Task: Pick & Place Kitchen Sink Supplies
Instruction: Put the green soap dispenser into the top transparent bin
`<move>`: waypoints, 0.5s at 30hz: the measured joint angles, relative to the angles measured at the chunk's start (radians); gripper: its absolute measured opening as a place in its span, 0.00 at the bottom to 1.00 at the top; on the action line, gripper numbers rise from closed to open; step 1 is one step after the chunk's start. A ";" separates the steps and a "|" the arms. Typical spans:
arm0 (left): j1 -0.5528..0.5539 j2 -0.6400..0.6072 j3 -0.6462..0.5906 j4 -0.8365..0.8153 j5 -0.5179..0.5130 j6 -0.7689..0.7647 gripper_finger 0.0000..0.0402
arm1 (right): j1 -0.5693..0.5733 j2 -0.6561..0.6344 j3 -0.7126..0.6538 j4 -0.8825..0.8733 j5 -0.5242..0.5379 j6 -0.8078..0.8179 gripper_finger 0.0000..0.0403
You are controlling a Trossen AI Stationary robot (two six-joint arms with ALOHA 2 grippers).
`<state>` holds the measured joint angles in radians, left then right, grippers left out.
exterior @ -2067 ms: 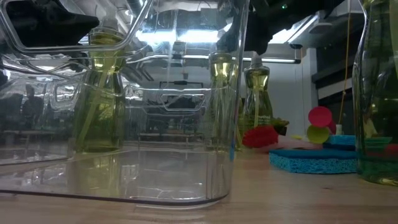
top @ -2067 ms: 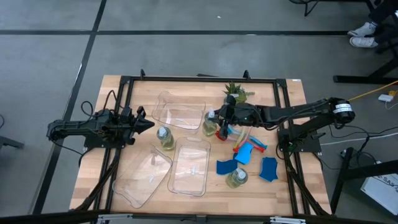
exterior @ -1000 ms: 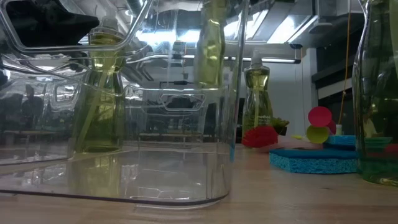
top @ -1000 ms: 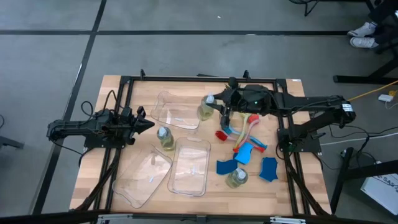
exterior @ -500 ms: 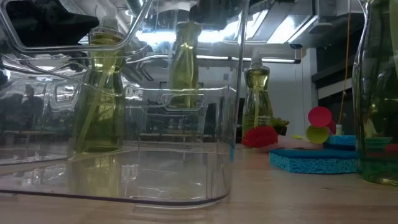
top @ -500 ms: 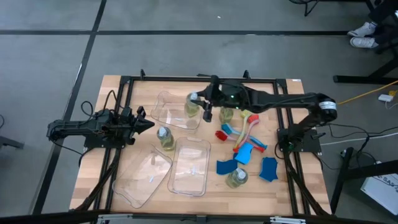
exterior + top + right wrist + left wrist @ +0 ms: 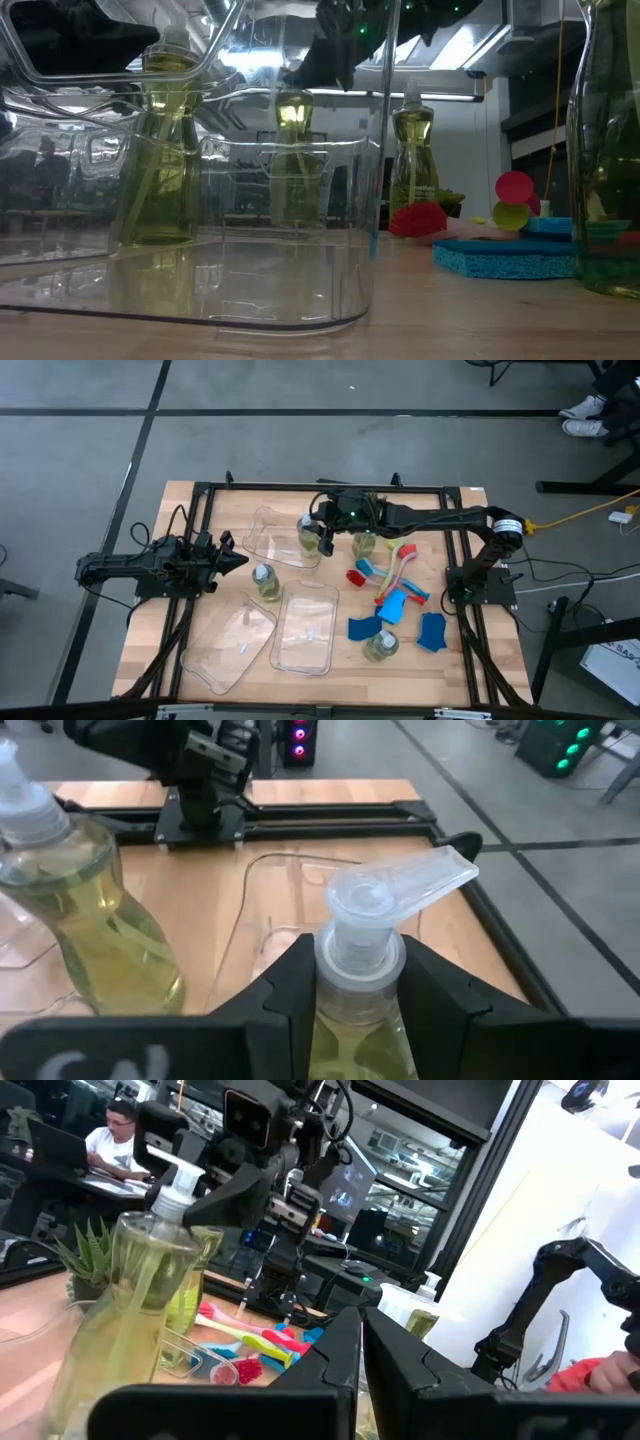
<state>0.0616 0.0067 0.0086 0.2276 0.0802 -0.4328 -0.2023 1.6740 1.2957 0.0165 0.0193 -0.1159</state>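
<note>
My right gripper [image 7: 322, 530] reaches in from the table's right and is shut on a clear pump bottle of yellow-green liquid [image 7: 308, 532], above the right end of the far clear tray [image 7: 268, 538]. Through the tray walls in the low view, this bottle [image 7: 292, 150] is upright. Three more pump bottles stand on the table: one [image 7: 363, 545] right of the gripper, one [image 7: 265, 580] between the trays, one [image 7: 380, 646] near the front. Red, blue and yellow-green brushes [image 7: 388, 570] and blue sponge pieces [image 7: 395, 606] lie to the right. My left gripper [image 7: 237, 560] waits shut at the left. My right gripper pinches the bottle's neck [image 7: 358, 982] just under the pump collar, one finger [image 7: 288, 988] on each side. The fingers come roughly level from the table's right. The bottle hangs upright below them, over the far tray. Whether its base touches the tray I cannot tell.
Two more clear trays lie near the front, one in the middle [image 7: 305, 630] and one tilted at the left [image 7: 225, 645]. A black frame [image 7: 300, 487] rims the table. A small potted plant [image 7: 85, 1260] stands at the far side.
My right gripper has carried the pump bottle toward the table's left edge, from beside the brushes to over the far tray's right end. The bottle has stayed upright. The grip has stayed shut on it.
</note>
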 joint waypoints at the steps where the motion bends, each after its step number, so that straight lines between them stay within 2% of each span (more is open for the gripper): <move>1: 0.000 0.000 0.000 0.000 0.000 0.000 0.03 | 0.000 0.002 0.000 0.001 -0.011 -0.001 0.28; 15: 0.000 0.000 0.000 0.000 0.000 0.000 0.03 | 0.000 0.036 0.002 0.021 -0.015 0.002 0.28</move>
<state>0.0616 0.0063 0.0085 0.2272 0.0803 -0.4328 -0.2024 1.7103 1.2976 0.0372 0.0045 -0.1142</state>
